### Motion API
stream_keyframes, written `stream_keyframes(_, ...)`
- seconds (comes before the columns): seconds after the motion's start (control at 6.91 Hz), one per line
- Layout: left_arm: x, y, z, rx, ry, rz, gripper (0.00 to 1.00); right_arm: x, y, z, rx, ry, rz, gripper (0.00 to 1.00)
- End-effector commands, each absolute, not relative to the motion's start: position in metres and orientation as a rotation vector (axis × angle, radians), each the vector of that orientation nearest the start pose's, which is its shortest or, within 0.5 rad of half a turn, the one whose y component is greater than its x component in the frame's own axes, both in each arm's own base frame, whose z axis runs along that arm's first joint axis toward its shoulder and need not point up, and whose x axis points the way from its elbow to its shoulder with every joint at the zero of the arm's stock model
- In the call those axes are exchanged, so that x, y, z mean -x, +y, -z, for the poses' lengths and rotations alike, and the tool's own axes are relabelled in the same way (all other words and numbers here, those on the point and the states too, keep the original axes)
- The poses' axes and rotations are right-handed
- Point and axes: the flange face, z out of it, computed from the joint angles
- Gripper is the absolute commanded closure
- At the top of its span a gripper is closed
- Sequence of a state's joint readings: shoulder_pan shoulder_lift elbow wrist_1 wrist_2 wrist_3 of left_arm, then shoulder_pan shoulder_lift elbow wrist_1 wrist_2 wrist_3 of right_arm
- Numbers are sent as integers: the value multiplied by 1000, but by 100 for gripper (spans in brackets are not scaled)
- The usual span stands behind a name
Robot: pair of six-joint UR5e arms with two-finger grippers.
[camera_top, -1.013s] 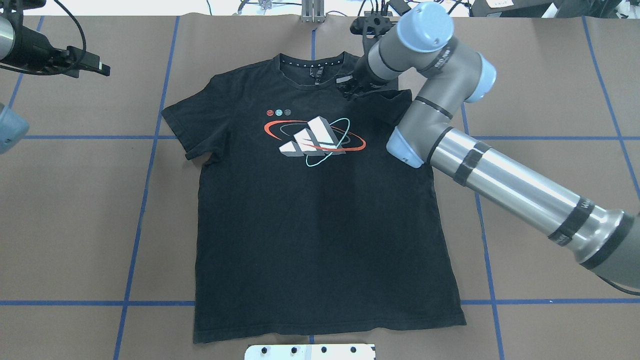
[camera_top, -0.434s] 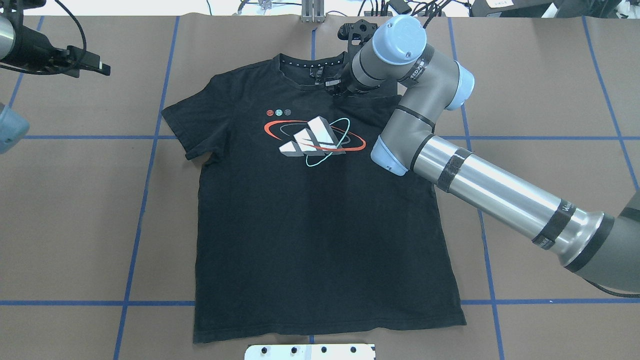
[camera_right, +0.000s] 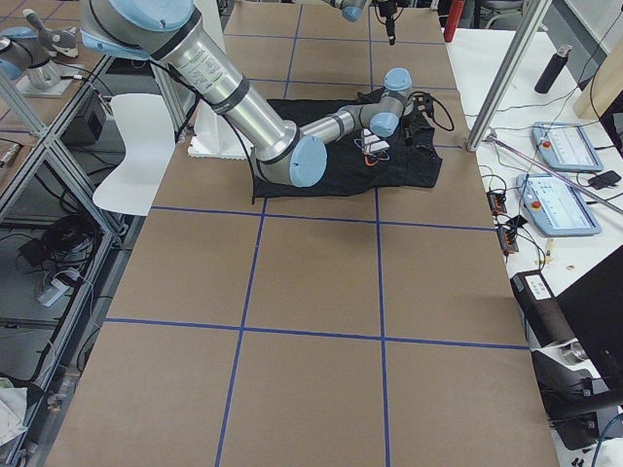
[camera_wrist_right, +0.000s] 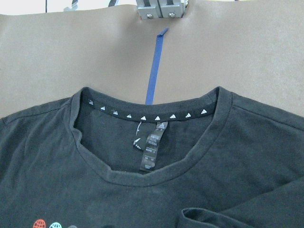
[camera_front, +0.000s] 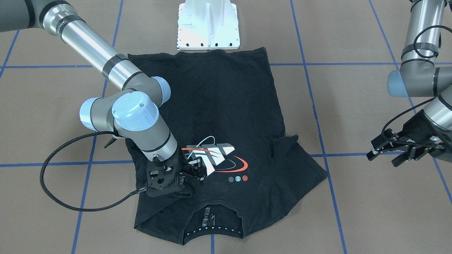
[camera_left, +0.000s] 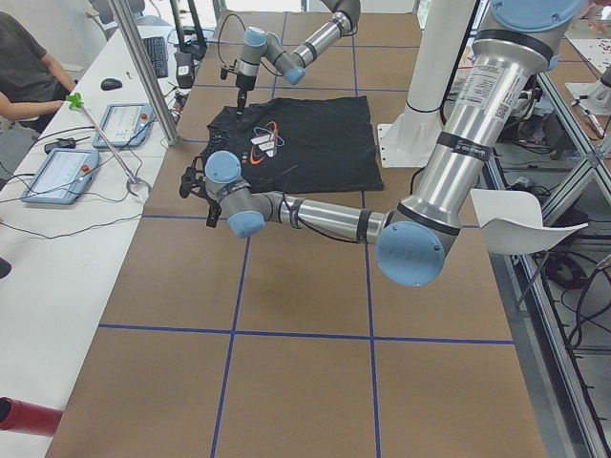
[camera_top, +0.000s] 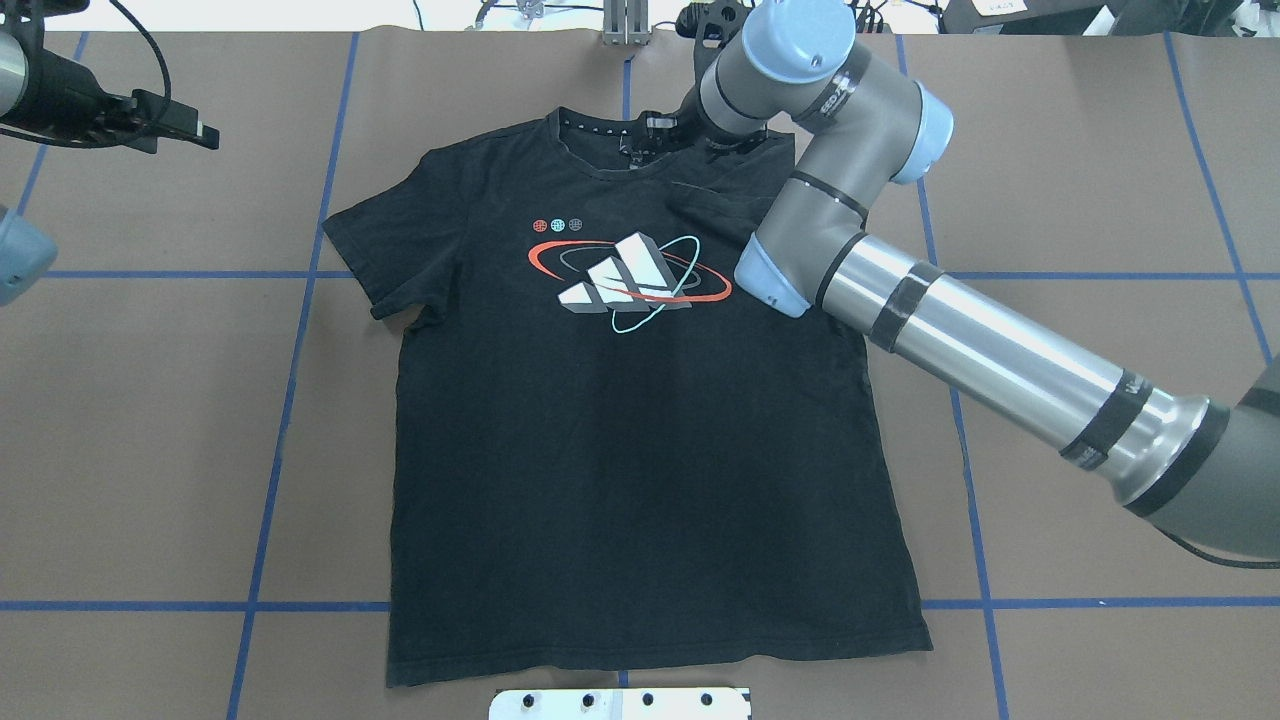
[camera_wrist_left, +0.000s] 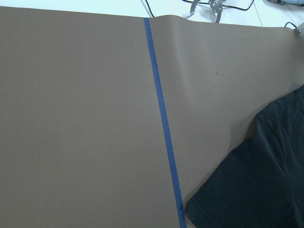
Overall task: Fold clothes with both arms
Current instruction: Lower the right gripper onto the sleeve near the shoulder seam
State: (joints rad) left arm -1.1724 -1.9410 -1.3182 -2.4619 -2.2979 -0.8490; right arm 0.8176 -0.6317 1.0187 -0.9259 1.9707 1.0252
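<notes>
The black T-shirt [camera_top: 620, 450] lies flat and print up on the brown table, its collar [camera_wrist_right: 147, 178] at the far side. Its sleeve [camera_top: 722, 192] on my right arm's side is folded inward over the shoulder, and its edge shows in the right wrist view [camera_wrist_right: 213, 216]. My right gripper [camera_top: 652, 128] hovers over the collar area beside that fold, open, with no cloth in it [camera_front: 197, 171]. My left gripper [camera_front: 385, 155] hangs open above bare table, well off the shirt's other sleeve [camera_wrist_left: 266, 180]. That sleeve lies spread out flat.
The white pedestal base [camera_front: 208, 24] stands at the shirt's hem. A black cable [camera_front: 53, 183] loops from my right wrist over the table. Blue tape lines [camera_top: 300, 330] cross the table. A metal bracket [camera_wrist_right: 161, 8] sits at the far edge. A person [camera_left: 24, 57] sits by control tablets [camera_left: 57, 176].
My right gripper carried the sleeve leftward over the shirt, let it go, and moved toward the collar. The sleeve now lies folded on the shoulder. The left arm has not moved.
</notes>
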Motion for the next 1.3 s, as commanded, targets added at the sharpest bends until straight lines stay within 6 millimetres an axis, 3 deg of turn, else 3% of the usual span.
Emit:
stream_keyframes(0.0,-192,-635,-465,-399,1097,32,0,423,-715,-248,-288,-1058,4,0)
stream_keyframes(0.29,-190,-637,-461,-406,1099,35,0,410,-712,-290,-290,-1051,57,0)
stream_keyframes(0.43,-189,-639,-459,-410,1099,38,0,404,-702,-325,-323,-1076,77,0)
stream_keyframes(0.58,-189,-639,-459,-410,1099,38,0,406,-694,-345,-322,-1080,85,0)
stream_keyframes(0.72,-188,-638,-460,-410,1098,38,0,417,-684,-359,-306,-1074,100,0)
stream_keyframes(1.16,-188,-638,-462,-408,1096,38,0,438,-675,-373,-266,-1059,114,6)
